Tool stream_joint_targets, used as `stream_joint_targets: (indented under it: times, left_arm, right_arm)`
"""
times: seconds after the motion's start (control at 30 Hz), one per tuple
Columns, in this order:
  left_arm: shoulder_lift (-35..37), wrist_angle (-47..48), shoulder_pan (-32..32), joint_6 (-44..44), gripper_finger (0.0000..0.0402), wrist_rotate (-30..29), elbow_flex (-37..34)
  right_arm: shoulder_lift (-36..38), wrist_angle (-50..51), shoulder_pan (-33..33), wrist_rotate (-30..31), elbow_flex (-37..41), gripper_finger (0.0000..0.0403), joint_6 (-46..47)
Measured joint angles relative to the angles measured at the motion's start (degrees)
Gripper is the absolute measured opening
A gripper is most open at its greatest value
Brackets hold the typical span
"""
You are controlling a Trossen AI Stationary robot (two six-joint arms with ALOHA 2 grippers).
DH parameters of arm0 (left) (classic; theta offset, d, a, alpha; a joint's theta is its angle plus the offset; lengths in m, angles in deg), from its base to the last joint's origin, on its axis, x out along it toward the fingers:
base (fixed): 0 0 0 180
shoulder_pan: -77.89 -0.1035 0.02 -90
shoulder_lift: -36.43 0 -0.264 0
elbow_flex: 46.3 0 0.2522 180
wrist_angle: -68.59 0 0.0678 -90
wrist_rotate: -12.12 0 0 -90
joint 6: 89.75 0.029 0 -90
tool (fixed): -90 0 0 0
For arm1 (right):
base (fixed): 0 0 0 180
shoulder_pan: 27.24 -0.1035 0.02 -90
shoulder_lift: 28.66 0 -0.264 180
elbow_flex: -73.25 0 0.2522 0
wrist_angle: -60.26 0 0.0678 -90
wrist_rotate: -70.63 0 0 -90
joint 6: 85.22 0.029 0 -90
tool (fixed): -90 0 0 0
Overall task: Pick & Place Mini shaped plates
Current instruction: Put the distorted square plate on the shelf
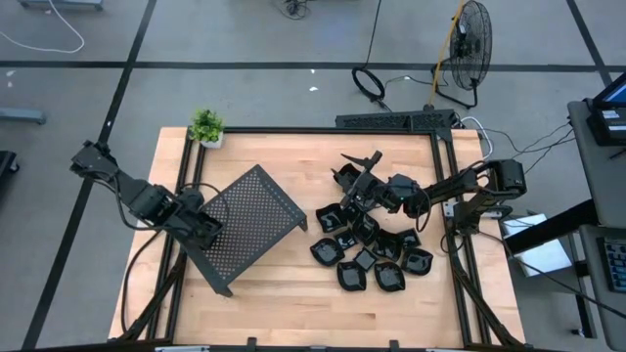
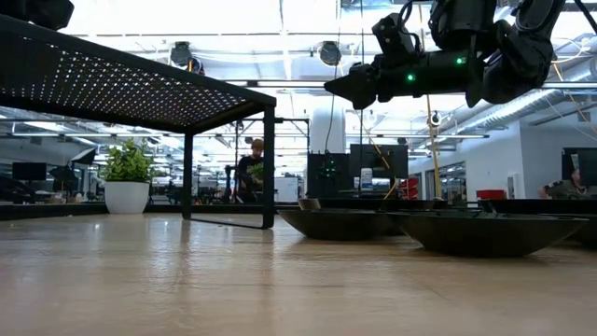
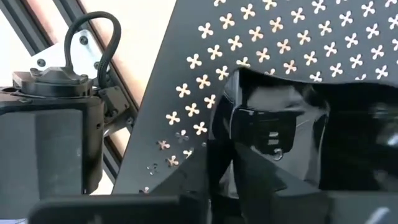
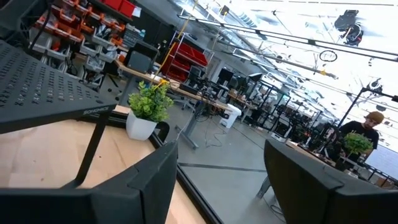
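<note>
Several glossy black mini plates (image 1: 367, 256) lie clustered on the table's right half, resting on their undersides, some overlapping; several show in the low view (image 2: 485, 233). My right gripper (image 1: 360, 166) hangs open above the far side of that cluster, raised well off the table (image 2: 353, 87), with nothing between its fingers (image 4: 217, 180). My left gripper (image 1: 203, 228) is at the left edge of the perforated tray (image 1: 249, 225). One glossy plate (image 3: 280, 137) stands close in front of it over the tray's surface (image 3: 280, 37). My left gripper appears shut on a mini plate at its lower edge (image 3: 249, 180). The plate's glossy hollow face tilts up toward the wrist, above the perforated tray. The fingers themselves are dark against the plate, so the exact hold does not show.
The perforated tray stands on legs (image 2: 269, 168) on the table's left half, turned at an angle. A small potted plant (image 1: 206, 127) sits at the far left corner. A dark frame rail (image 1: 323, 130) runs round the table. People show in the room beyond.
</note>
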State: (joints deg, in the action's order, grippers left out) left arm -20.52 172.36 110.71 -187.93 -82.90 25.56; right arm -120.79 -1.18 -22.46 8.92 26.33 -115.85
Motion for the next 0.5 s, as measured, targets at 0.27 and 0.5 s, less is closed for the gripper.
stream_joint_targets:
  times: [0.27, 0.5]
  left_arm:
    - [1.3, 0.1, 0.0, 0.3, 0.0194, 4.8, 0.3]
    - [4.9, 0.0, -0.1, -1.6, 0.0248, 2.6, 4.3]
  right_arm:
    - [0.0, 0.2, 0.0, 0.0, 0.0, 0.0226, 0.0]
    - [0.0, 0.2, 0.0, 0.0, 0.0, 0.0226, 0.3]
